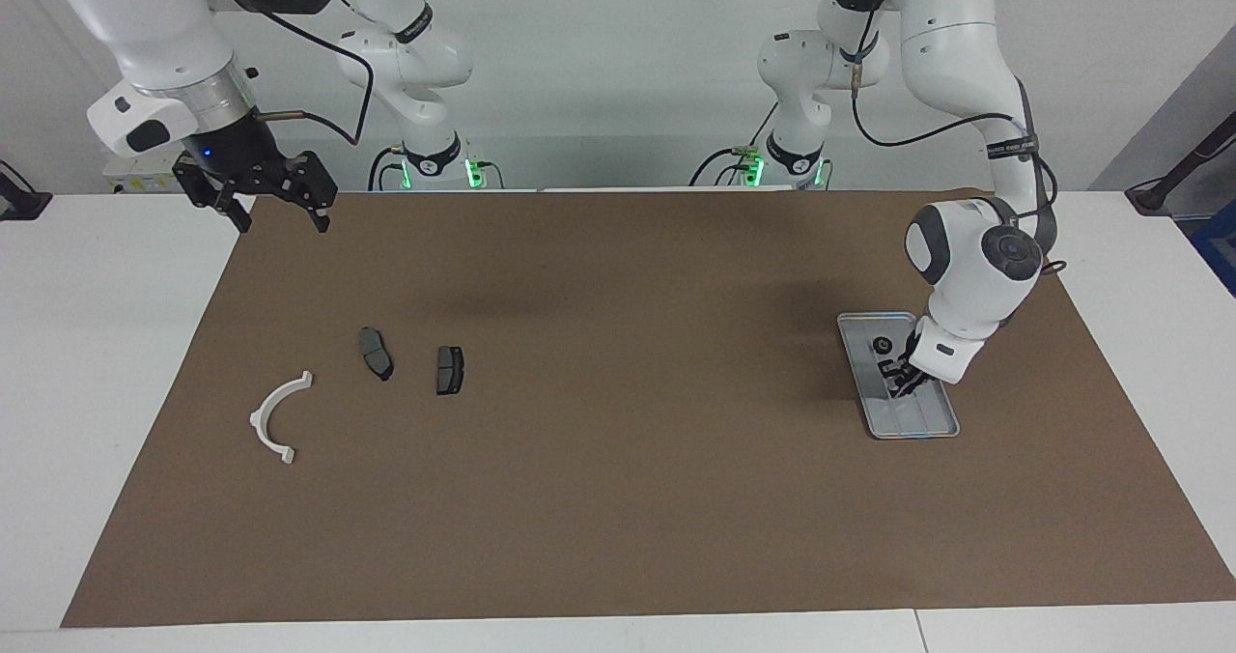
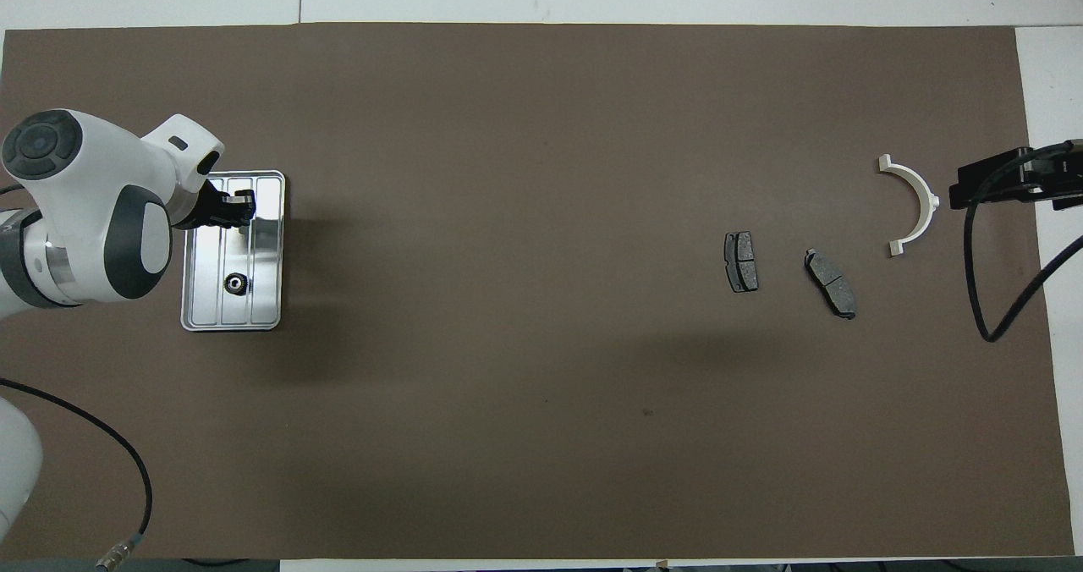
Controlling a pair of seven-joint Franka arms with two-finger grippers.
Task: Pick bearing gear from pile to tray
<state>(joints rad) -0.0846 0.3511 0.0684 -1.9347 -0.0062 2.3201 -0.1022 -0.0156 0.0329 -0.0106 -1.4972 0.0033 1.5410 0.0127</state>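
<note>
Judging by its look, we take the bearing gear (image 2: 236, 283) for a small, dark, stiff metal ring: light enough for one pincer, hard and likely slick, not fragile, apt to roll or skate if nudged on smooth metal. We would grip it across its outer rim, fingers coming straight down on either side. It lies flat in the tray (image 2: 267, 314), toward the end nearer the robots, touching nothing else that we can see. The tray sits on the brown mat at the left arm's end of the desk. The left pincer (image 1: 896, 381) hangs low over the tray's other end, apart from the gear, its fingertips brought together; whether they pinch a second small part we cannot tell, since the tips are dark against their own shadow. Well apart, at the right arm's end, the pile holds no ring that we can make out: two dark pad-shaped plates (image 1: 377, 353) side by side and a white half-ring bracket (image 1: 277, 418) a little farther from the robots. The right pincer (image 1: 278, 211) waits high over the mat's corner there, spread wide and empty.
</note>
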